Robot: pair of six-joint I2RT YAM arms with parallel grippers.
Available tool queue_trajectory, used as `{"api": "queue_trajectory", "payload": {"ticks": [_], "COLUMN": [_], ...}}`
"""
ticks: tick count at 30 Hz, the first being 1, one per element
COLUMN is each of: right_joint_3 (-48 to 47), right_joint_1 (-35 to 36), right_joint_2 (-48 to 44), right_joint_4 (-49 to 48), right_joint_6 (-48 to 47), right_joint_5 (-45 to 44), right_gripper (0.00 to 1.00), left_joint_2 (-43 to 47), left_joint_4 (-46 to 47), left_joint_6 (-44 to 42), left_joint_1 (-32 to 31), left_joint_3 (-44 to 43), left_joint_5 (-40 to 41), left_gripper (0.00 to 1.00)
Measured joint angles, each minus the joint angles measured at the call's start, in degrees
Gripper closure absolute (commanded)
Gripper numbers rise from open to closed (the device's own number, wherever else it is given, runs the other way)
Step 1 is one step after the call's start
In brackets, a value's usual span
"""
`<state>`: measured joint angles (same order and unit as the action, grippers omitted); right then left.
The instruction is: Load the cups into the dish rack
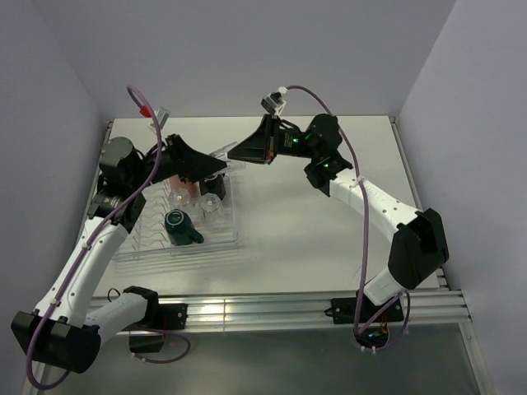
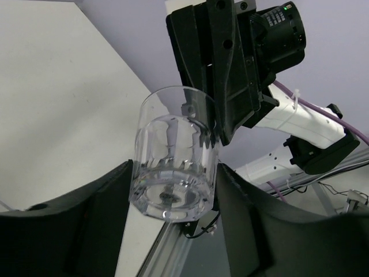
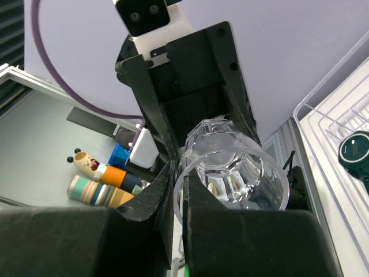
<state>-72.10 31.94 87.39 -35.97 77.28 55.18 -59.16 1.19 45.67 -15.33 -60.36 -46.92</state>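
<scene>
Fingers [image 2: 118, 196] of your left hand [image 2: 173, 184] press both sides of one clear tumbler [image 2: 176, 144] at its base. Beyond them your right hand [image 2: 202, 118] pinches its rim. The right wrist view adds one dark green mug [image 3: 354, 151] lying in the dish rack [image 1: 144, 239] below the hands. Only the top view shows what look like two more tumblers [image 1: 212, 206] beside it.

clear tumbler [image 1: 222, 153]: top view, outline too faint to trace between the arms.
left fingers [image 2: 86, 231]: roots cut by bottom edge; contact with tumbler undeterminable.
right fingers [image 3: 248, 242]: cut by bottom edge; they hide tumbler's near rim.
dish rack [image 1: 140, 240]: far end hidden under left arm; clear cups inside indistinct.
dark green mug [image 3: 354, 151]: cut by right edge.
</scene>
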Motion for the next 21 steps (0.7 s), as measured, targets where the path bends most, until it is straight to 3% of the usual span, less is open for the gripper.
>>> {"api": "queue_trajectory", "payload": {"ticks": [2,4,5,9,11,12,15,21], "right_joint_3": [-0.28,-0.94,-1.22,-2.08,-2.27,-2.27,-2.58,-3.1], "right_joint_1": [0.44,0.48,0.52,0.66,0.76,0.85,1.29,1.66], "right_joint_2": [0.94,1.57,1.79,2.32,2.43,2.43,2.43,2.25], "right_joint_4": [0.07,0.31,0.42,0.9,1.31,1.73,4.24,12.07], "right_joint_6": [-0.09,-0.22,-0.22,-0.74,-1.36,-1.86,-4.07,-10.62], "right_joint_5": [-0.11,-0.11,-0.04,0.07,-0.02,-0.04,-0.55,-4.87], "right_gripper": [1.0,1.0,1.0,1.0,0.98,0.87,0.72,0.57], "left_joint_2": [0.02,0.04,0.07,0.33,0.79,0.98,2.03,3.43], "left_joint_4": [-0.09,0.11,0.33,0.96,0.35,-0.2,-3.23,-10.93], "left_joint_6": [0.5,0.59,0.63,0.72,0.48,0.26,-0.92,-3.02], "left_joint_1": [0.11,0.44,0.52,0.79,0.85,0.85,0.85,0.46], "left_joint_3": [0.39,0.66,0.79,1.14,1.16,1.16,1.16,0.09], "left_joint_5": [-0.26,-0.26,-0.28,-0.2,0.33,0.55,1.95,5.84], "left_gripper": [0.5,0.64,0.76,1.0,1.0,1.0,1.0,1.0]}}
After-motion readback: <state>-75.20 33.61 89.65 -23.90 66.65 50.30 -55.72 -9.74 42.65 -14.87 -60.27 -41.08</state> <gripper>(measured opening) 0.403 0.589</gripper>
